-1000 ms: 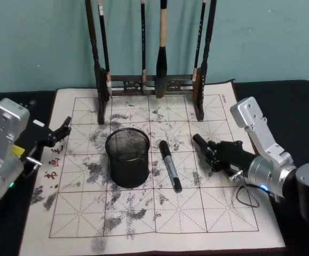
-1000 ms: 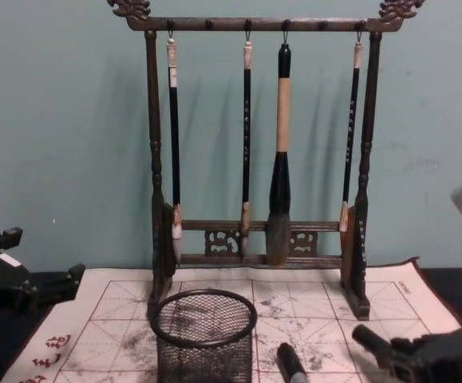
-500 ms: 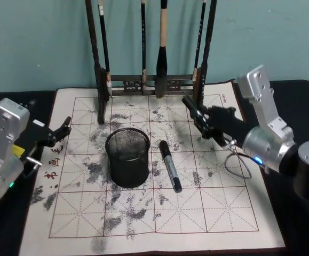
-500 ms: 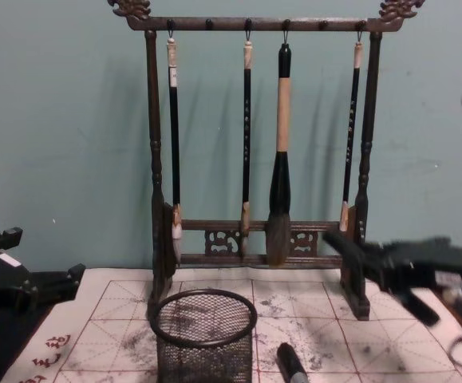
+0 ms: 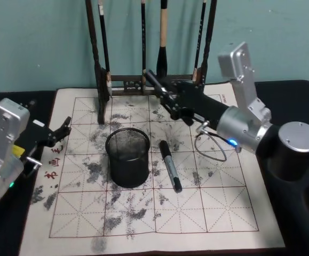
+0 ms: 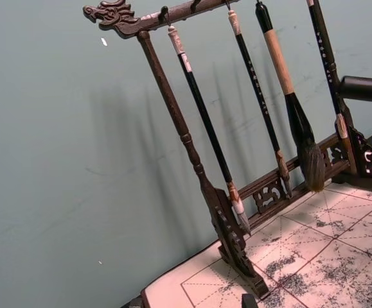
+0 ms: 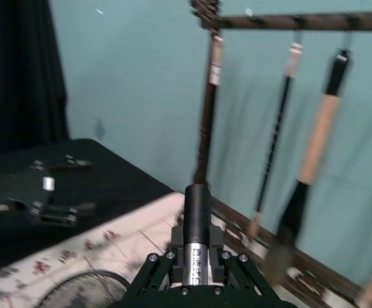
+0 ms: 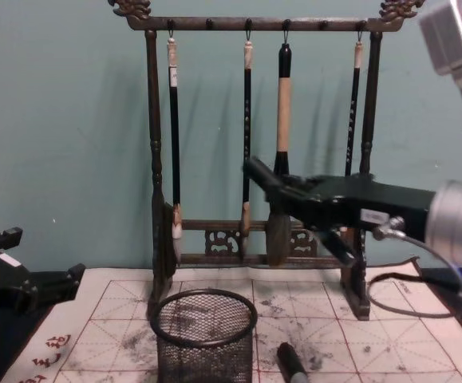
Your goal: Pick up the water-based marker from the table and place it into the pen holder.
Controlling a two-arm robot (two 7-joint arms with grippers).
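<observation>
My right gripper (image 5: 174,101) is shut on a black and silver water-based marker (image 7: 196,221) and hangs in the air over the back of the mat, in front of the brush rack. The marker's tip (image 5: 152,79) points left and away, above and behind the pen holder (image 5: 127,157), a black wire-mesh cup standing on the mat. In the chest view that gripper (image 8: 298,199) hovers well above the pen holder (image 8: 204,335). Another black marker (image 5: 170,165) lies flat on the mat just right of the cup. My left gripper (image 5: 58,133) rests open at the mat's left edge.
A tall dark wooden brush rack (image 5: 150,81) with several hanging brushes stands at the back of the cream grid mat (image 5: 213,213), close behind my right gripper. A cable (image 5: 210,146) loops under the right arm. A teal wall lies behind the dark table (image 5: 295,88).
My right gripper, still holding its marker, has risen from low over the mat's right side and swung left and back, toward the rack. The left arm and the marker on the mat stayed put.
</observation>
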